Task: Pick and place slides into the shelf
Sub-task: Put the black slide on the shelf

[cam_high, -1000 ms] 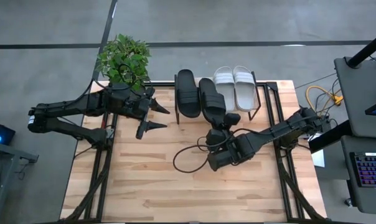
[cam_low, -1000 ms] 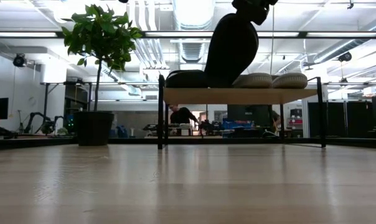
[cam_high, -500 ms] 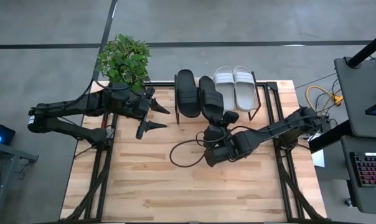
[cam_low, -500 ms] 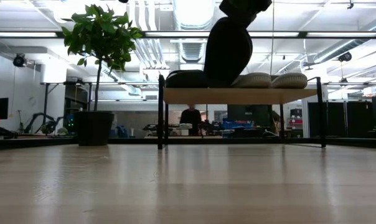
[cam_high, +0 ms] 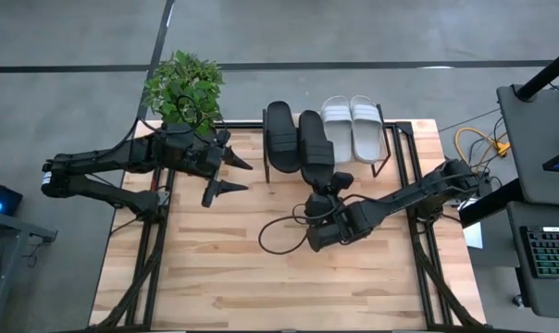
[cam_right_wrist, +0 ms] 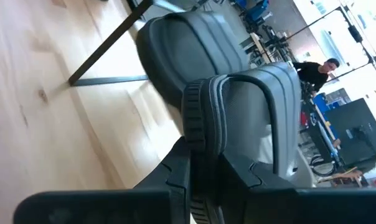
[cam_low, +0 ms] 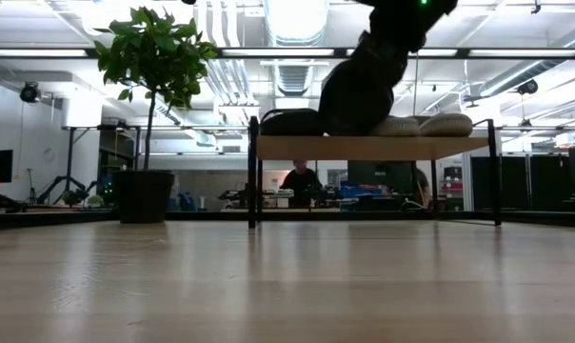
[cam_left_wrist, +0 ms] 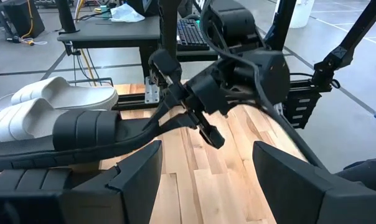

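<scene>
Black slide (cam_high: 316, 151) pinched at its toe by right end effector (cam_high: 330, 182).

Two slides (cam_high: 279, 137) are matte black, two (cam_high: 352, 128) pale grey-white; the shelf (cam_low: 368, 147) has a light wood top and the surface (cam_high: 215, 268) is pale striped wood.

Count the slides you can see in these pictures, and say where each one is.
4. One black slide lies on the shelf at its left end; the second black slide is tilted beside it, held by the right gripper; two white slides lie at its right end.
</scene>
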### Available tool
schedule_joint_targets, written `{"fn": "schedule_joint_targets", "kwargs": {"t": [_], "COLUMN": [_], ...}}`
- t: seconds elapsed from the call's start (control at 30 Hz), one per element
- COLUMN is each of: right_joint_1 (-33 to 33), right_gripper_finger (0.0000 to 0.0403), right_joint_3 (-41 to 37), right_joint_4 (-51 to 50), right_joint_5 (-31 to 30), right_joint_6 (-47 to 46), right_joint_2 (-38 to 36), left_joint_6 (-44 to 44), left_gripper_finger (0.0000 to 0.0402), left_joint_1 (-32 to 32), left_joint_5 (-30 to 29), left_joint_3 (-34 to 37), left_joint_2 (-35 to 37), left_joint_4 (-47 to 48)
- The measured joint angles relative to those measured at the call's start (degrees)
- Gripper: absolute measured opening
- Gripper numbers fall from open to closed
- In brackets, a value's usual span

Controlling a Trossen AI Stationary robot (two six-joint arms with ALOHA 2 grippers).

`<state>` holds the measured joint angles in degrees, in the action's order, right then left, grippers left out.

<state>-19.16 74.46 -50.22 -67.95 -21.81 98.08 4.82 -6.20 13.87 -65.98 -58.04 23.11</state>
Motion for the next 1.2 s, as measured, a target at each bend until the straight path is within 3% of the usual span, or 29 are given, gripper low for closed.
{"fn": "schedule_joint_targets", "kwargs": {"t": [0.2,0.47,0.83,1.2], "right_joint_1": [0.1,0.1,-0.3,-1.8], "right_gripper_finger": [0.0037,0.0037,0.0037,0.0037], "right_joint_3": [-2.7,-3.2,1.2,4.0], "right_joint_4": [4.1,4.3,3.5,1.8], "right_joint_5": [0.0,4.5,2.7,-0.3], "right_joint_6": [1.2,2.6,11.4,14.4], "right_joint_2": [0.0,0.0,0.1,-0.1], "left_joint_6": [0.0,0.0,-0.1,-0.1], "left_gripper_finger": [0.0235,0.0235,0.0235,0.0235], "left_joint_1": [0.0,0.0,0.1,0.3], "left_joint_5": [0.0,0.0,0.0,0.0], "left_joint_3": [0.0,0.0,0.0,0.0], "left_joint_2": [0.0,0.0,0.0,0.0], "left_joint_4": [0.0,0.0,0.0,0.3]}}
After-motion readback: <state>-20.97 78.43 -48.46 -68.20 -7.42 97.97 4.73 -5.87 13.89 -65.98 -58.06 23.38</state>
